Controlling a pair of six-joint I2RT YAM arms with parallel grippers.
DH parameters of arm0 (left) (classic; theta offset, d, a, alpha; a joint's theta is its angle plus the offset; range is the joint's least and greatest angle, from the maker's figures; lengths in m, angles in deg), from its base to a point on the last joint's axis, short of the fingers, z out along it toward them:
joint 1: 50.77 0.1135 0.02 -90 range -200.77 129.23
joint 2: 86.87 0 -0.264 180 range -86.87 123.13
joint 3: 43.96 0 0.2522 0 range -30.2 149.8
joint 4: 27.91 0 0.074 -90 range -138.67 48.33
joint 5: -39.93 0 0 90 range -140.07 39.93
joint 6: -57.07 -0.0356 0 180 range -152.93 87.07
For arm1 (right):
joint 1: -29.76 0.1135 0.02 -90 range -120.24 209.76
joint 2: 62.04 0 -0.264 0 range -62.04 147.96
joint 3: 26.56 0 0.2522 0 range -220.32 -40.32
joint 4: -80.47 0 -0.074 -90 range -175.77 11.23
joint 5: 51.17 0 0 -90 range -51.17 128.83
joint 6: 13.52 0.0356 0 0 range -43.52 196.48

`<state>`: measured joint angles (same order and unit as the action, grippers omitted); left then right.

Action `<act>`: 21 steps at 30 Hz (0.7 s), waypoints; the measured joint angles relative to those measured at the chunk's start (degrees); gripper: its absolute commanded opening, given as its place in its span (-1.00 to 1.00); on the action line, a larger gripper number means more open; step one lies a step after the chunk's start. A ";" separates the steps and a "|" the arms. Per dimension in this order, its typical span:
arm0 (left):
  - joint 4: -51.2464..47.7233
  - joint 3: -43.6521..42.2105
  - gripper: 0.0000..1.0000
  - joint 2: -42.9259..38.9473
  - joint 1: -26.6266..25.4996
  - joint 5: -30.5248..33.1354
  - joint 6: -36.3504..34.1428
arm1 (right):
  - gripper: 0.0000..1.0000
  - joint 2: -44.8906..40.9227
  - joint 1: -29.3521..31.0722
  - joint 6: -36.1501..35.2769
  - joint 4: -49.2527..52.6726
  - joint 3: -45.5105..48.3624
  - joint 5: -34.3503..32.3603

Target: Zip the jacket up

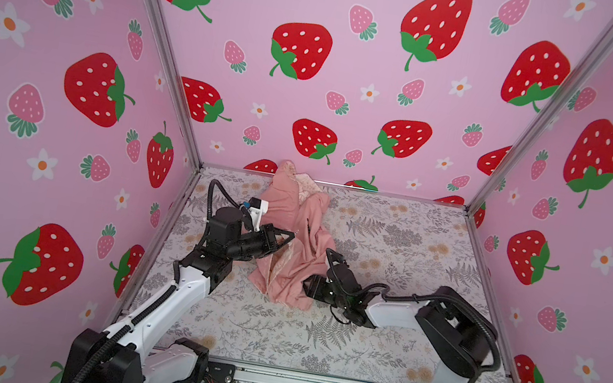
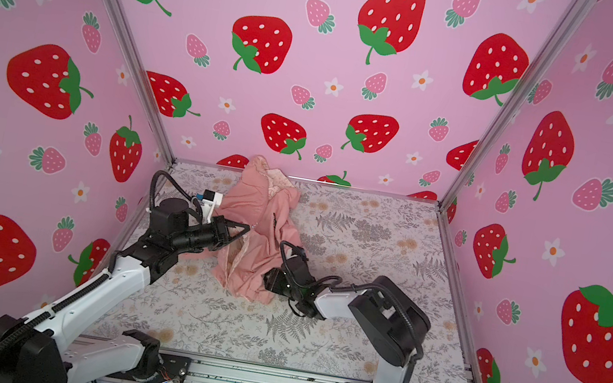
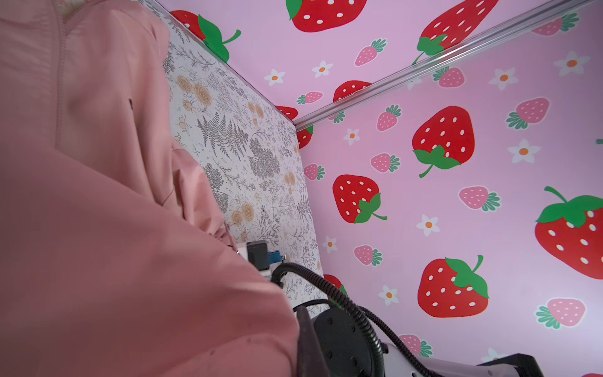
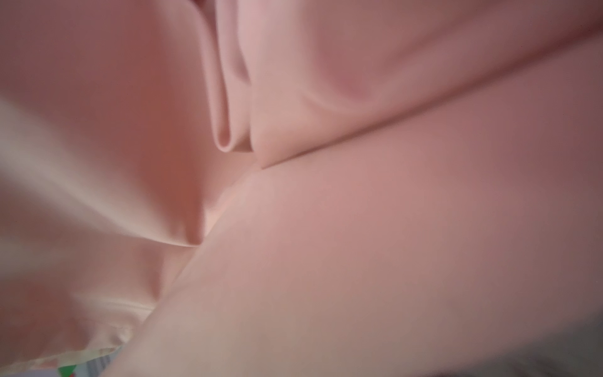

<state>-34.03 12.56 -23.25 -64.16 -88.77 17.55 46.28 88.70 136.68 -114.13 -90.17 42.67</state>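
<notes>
Jacket (image 1: 292,215): salmon-pink and hooded, crumpled in a heap on the floral tabletop (image 1: 394,236), left of centre toward the back. Its hood (image 1: 287,172) lies up against the strawberry back wall (image 1: 356,83). Cream lining (image 1: 280,265) shows along one turned-out front edge, so the front is open and the zipper unjoined.

Handling, by judgement: light, limp, thin cloth. It will slide, bunch and drag whole under any pull, and it needs spreading flat first. The best holds look like the two front edges near the hem, where the zipper ends must meet.

Left gripper (image 1: 291,235): fingers pinched tight, apparently on the jacket's front edge.

Right gripper (image 1: 309,285): nosed into the hem folds. Its wrist view shows only pink cloth, so whether its fingers grip anything cannot be told.
</notes>
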 measured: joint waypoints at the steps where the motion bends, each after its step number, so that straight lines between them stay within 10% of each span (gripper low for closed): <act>1: -0.09 0.04 -1.00 0.09 0.04 -0.15 -0.15 | 0.25 3.08 1.05 0.70 -0.61 -3.82 1.22; 8: -2.23 0.02 -1.00 -0.24 2.01 -0.39 -1.22 | 0.47 11.15 3.04 1.92 -5.07 -15.39 8.39; 21: -2.99 -8.50 -1.00 -2.40 7.04 -1.03 -1.49 | 0.82 -26.36 -9.99 -11.65 10.67 0.66 -3.48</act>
<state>-37.02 4.06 -25.66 -57.12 -89.79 16.06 19.92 78.71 125.03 -103.46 -89.51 39.19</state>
